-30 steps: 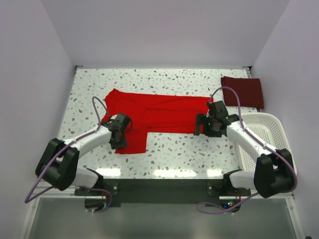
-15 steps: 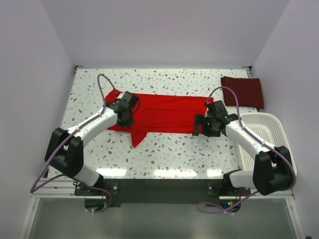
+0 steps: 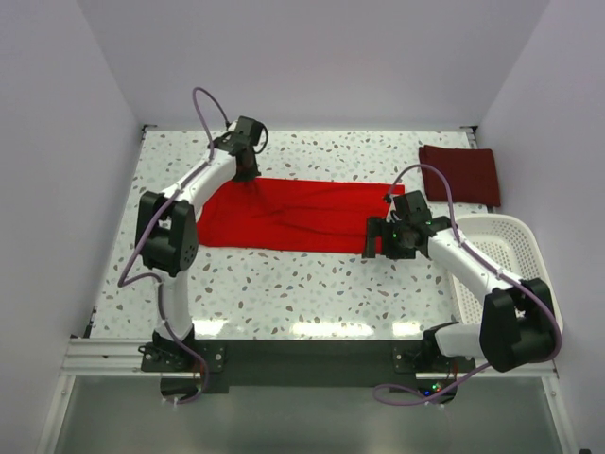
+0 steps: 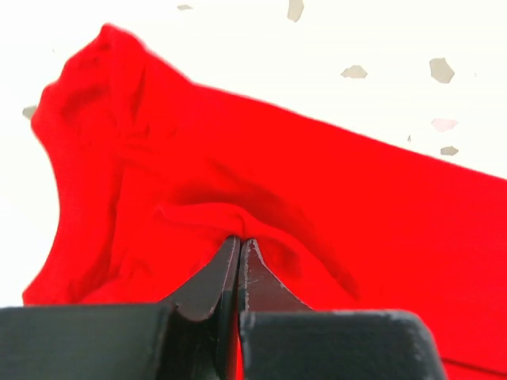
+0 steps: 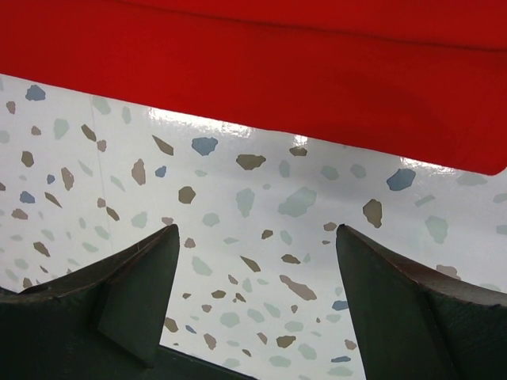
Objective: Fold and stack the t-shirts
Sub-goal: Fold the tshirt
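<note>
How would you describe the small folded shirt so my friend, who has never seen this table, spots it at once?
On the speckled table, look to the far right corner, just beyond the white slatted basket. There lies the dark maroon t-shirt, folded into a compact rectangle. The bright red t-shirt nearby is lighter and spread long across the middle.

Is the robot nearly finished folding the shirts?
About halfway. Done: the maroon shirt lies folded in the far right corner. In hand: the left gripper pinches the red shirt, which lies as a long strip. The right gripper hangs open beside its near edge, holding nothing. Left: fold the red shirt smaller and stack the two.
</note>
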Controlling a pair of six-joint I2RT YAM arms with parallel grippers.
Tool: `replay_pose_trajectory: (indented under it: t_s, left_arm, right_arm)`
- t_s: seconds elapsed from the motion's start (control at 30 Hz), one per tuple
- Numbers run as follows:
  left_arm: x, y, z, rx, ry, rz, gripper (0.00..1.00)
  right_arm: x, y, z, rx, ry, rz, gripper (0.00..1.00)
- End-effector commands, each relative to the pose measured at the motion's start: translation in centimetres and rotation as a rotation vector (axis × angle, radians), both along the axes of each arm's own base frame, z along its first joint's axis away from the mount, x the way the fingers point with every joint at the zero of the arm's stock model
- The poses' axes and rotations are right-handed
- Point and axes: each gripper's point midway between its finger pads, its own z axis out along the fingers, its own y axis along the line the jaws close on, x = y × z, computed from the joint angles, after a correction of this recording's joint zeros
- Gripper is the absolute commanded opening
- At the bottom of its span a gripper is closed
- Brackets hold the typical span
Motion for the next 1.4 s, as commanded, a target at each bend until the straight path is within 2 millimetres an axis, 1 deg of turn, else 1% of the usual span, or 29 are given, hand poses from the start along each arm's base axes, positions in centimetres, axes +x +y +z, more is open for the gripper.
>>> replay_pose_trajectory:
  t_s: [0.0,0.1,0.27,0.33,0.4,0.43,0.47,0.5,0.53,0.57,0.6,0.63,0.67,0.7,0.73,0.77,0.8,0.83,0.87,0.9,0.93,1.0,1.03,1.1,1.17,1.23,1.27,1.33,1.37]
  left_arm:
    - [3.4,-0.6,2.4,0.015,-0.102,-0.041,0.0]
    - [4.1,-0.5,1.6,0.02,-0.1,-0.037,0.03]
    - [4.8,0.0,0.2,0.015,-0.094,-0.024,0.24]
    - [5.1,0.0,0.4,0.009,-0.109,-0.02,0.31]
    - [5.2,0.0,1.1,-0.01,-0.123,-0.016,0.41]
    - [5.2,0.2,1.5,-0.019,-0.13,-0.011,0.43]
    - [5.0,0.3,2.9,-0.038,-0.152,-0.004,0.46]
    - [4.8,0.3,3.7,-0.046,-0.165,-0.003,0.54]
    - [4.0,0.8,5.1,-0.055,-0.188,0.005,0.59]
    - [3.4,0.9,5.9,-0.065,-0.2,0.007,0.6]
    - [2.9,1.2,6.6,-0.074,-0.213,0.011,0.65]
    - [1.4,1.9,7.1,-0.076,-0.216,0.02,0.65]
    - [0.7,2.2,7.3,-0.084,-0.217,0.023,0.66]
    - [-0.2,2.6,7.1,-0.086,-0.207,0.029,0.65]
    - [-2.0,3.6,6.8,-0.082,-0.187,0.043,0.64]
    - [-3.0,4.0,6.5,-0.084,-0.175,0.043,0.63]
    - [-3.8,4.6,6.3,-0.082,-0.168,0.048,0.6]
    - [-5.7,5.7,5.8,-0.075,-0.155,0.059,0.59]
    - [-6.5,6.0,5.6,-0.073,-0.152,0.052,0.58]
    - [-7.2,6.6,5.5,-0.073,-0.159,0.057,0.58]
    - [-8.9,7.0,4.8,-0.067,-0.15,0.055,0.58]
    - [-10.1,7.8,4.5,-0.045,-0.164,0.068,0.58]
    - [-11.5,8.4,3.7,-0.034,-0.157,0.075,0.59]
    - [-12.2,8.9,3.1,-0.02,-0.162,0.093,0.59]
    - [-13.2,9.1,1.9,-0.023,-0.143,0.096,0.59]
    - [-13.6,9.1,1.1,-0.029,-0.136,0.094,0.59]
    - [-13.7,9.1,0.9,-0.026,-0.132,0.095,0.59]
    - [-13.6,9.1,0.8,-0.024,-0.129,0.096,0.59]
    - [-13.6,9.1,0.7,-0.025,-0.127,0.097,0.59]
  right_arm:
    - [1.4,0.9,1.2,0.035,-0.064,0.033,0.84]
    - [1.5,1.0,0.9,0.034,-0.057,0.031,0.84]
    - [2.1,1.0,0.7,0.027,-0.057,0.024,0.84]
    - [2.6,1.1,1.0,0.023,-0.067,0.015,0.84]
    - [3.5,0.6,1.3,0.0,-0.083,-0.017,0.84]
    - [3.8,0.7,1.5,-0.002,-0.09,-0.024,0.84]
    - [4.1,0.6,1.4,-0.009,-0.089,-0.029,0.83]
    - [4.8,0.5,1.8,-0.019,-0.105,-0.047,0.82]
    - [5.2,0.5,2.0,-0.019,-0.115,-0.053,0.81]
    - [5.5,0.7,2.1,-0.014,-0.121,-0.054,0.77]
    - [6.0,0.9,2.2,-0.004,-0.125,-0.056,0.74]
    - [6.4,1.5,2.4,0.028,-0.136,-0.048,0.71]
    - [6.7,2.1,2.6,0.053,-0.14,-0.039,0.64]
    - [6.8,2.8,2.2,0.071,-0.13,-0.031,0.6]
    - [7.3,3.4,2.4,0.092,-0.147,-0.019,0.56]
    - [7.6,3.9,2.4,0.098,-0.154,-0.013,0.48]
    - [7.6,4.6,1.6,0.093,-0.138,0.002,0.44]
    - [8.0,5.1,1.4,0.096,-0.15,0.007,0.41]
    - [8.3,5.5,1.2,0.1,-0.148,0.012,0.38]
    - [8.3,6.1,0.9,0.105,-0.141,0.02,0.37]
    - [8.7,6.5,0.0,0.103,-0.133,0.018,0.37]
    - [9.2,6.9,-0.7,0.092,-0.135,0.01,0.36]
    - [9.5,7.2,-1.4,0.09,-0.134,0.01,0.36]
    - [10.1,7.5,-1.8,0.092,-0.134,0.004,0.35]
    - [10.8,7.6,-2.4,0.079,-0.131,-0.005,0.34]
    - [11.4,6.9,-3.0,0.03,-0.132,-0.02,0.34]
    - [12.1,6.9,-2.6,0.018,-0.151,-0.02,0.34]
    - [12.9,6.2,-2.6,-0.031,-0.166,-0.033,0.34]
    - [14.0,6.0,-1.9,-0.051,-0.191,-0.043,0.34]
